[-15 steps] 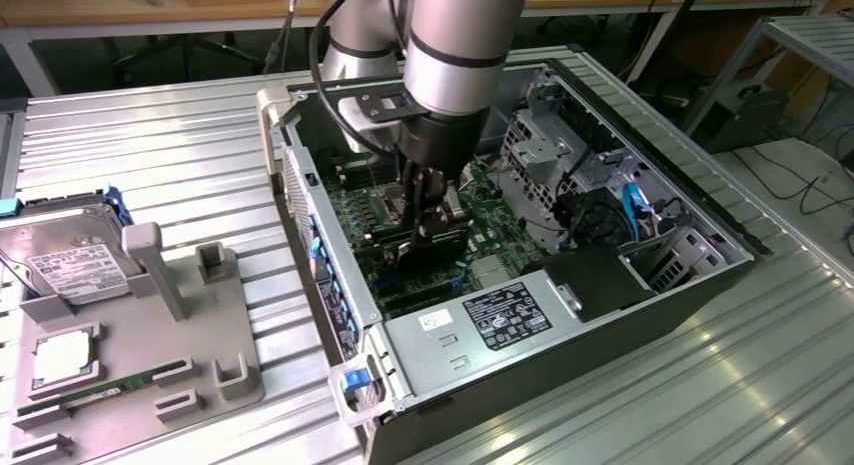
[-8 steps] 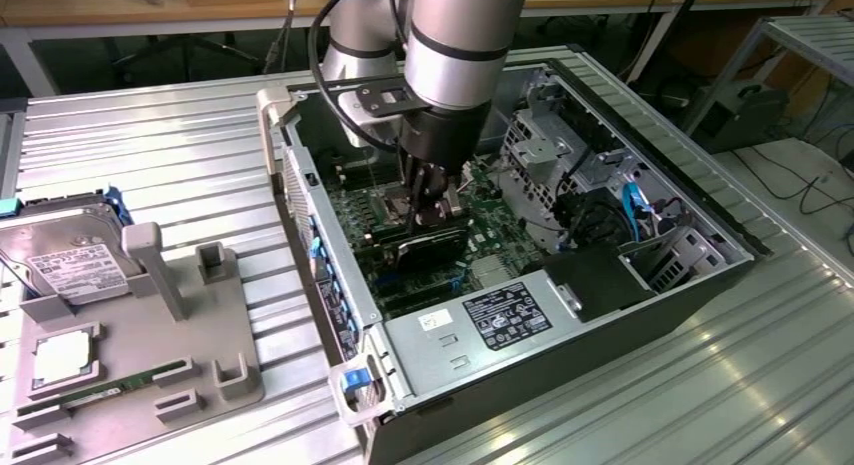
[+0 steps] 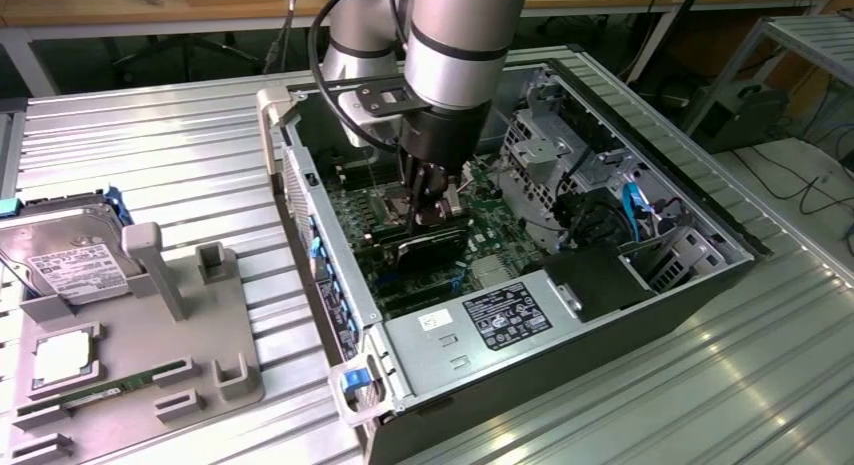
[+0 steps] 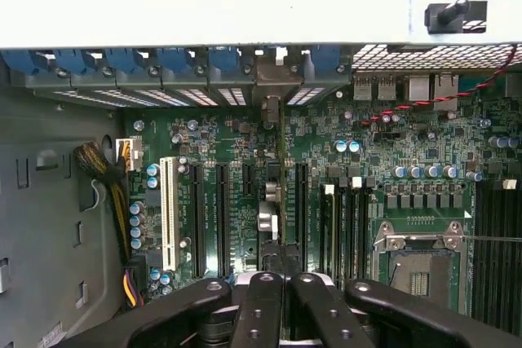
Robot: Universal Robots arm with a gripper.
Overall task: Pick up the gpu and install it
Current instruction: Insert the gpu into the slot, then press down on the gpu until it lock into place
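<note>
The gpu [image 3: 424, 249] is a dark flat card standing on edge on the green motherboard [image 3: 487, 235] inside the open computer case [image 3: 694, 220]. My gripper [image 3: 438, 217] reaches straight down into the case, its fingers shut together right at the card's upper edge. They do not pinch the card; whether they rest on it, I cannot tell. In the wrist view the gpu [image 4: 272, 201] appears edge-on. It runs between the long black slots from the rear bracket row down to my shut gripper [image 4: 282, 279].
A grey holder tray [image 3: 160, 365] at the exterior view's left carries a silver hard drive [image 3: 74, 265] and a green RAM stick [image 3: 94, 393]. In the case are a labelled power supply [image 3: 494, 320], drive cages [image 3: 561, 145], a white slot [image 4: 168, 213] and a CPU socket [image 4: 420, 258].
</note>
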